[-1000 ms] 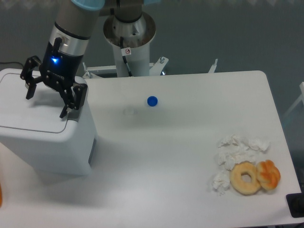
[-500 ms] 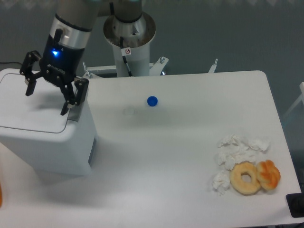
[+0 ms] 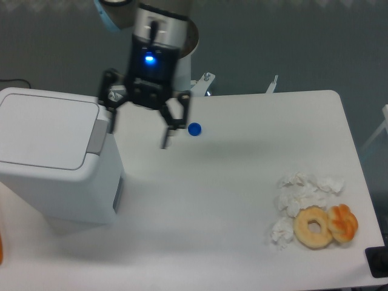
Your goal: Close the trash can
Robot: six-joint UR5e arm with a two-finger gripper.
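Swung right off the trash can (image 3: 51, 154), our hand (image 3: 140, 124) now hangs over the desk (image 3: 242, 182) beside it, fingers spread apart and empty. Lid looks flat down, so we'd call it closed. Blue cap (image 3: 194, 128) sits just right of the hand.

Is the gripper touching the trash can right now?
Apart. The fixed camera shows the open gripper beside the trash can, with its left finger overlapping the can's right edge in view.
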